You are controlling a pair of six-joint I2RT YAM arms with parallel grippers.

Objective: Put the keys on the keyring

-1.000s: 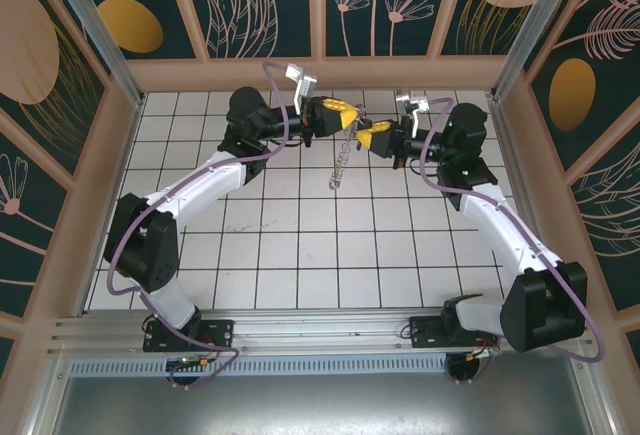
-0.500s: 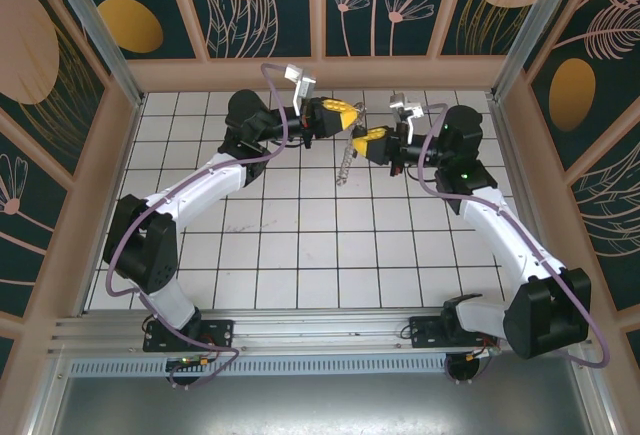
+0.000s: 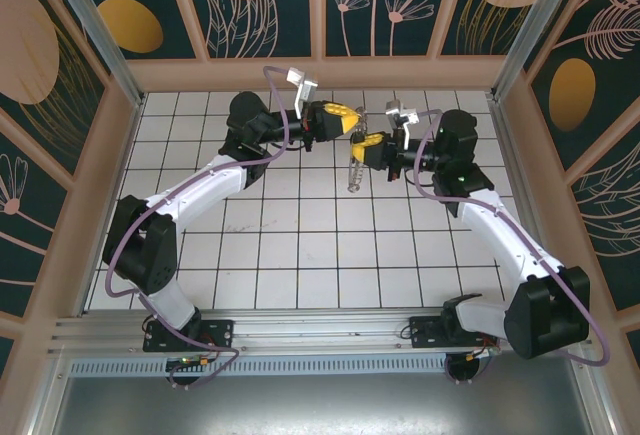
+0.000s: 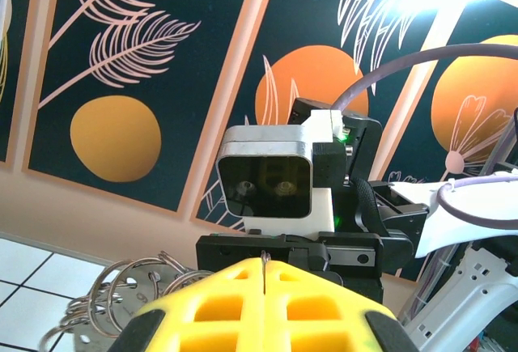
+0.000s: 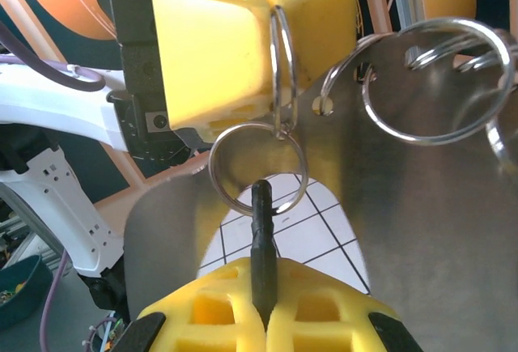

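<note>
1. The step in hand is the threading itself. Both arms meet in the air over the far middle of the counter.
2. The left gripper has its jaws clamped on one ring of the keyring. The keyring hangs down from them, clear of the tiles.
3. The right gripper has its jaws pinched on the key. This is a dark narrow piece standing up out of the yellow pads.
4. The key points at a small ring dangling just under the left jaws. In the right wrist view its tip sits inside that ring's outline, so it looks lined up but probably not yet on.
5. The next move likely calls for a slow, fine push of the key's hole onto the ring's split end. The left arm should hold steady, since the ring hangs free and may swing.
6. The key's silvery blade is buried in the pads.
7. I cannot tell whether the tip passes through the ring or merely stands in front of it.
8. The ring's split is not visible, and the keyring is cut off at the right edge of the right wrist view.
</note>
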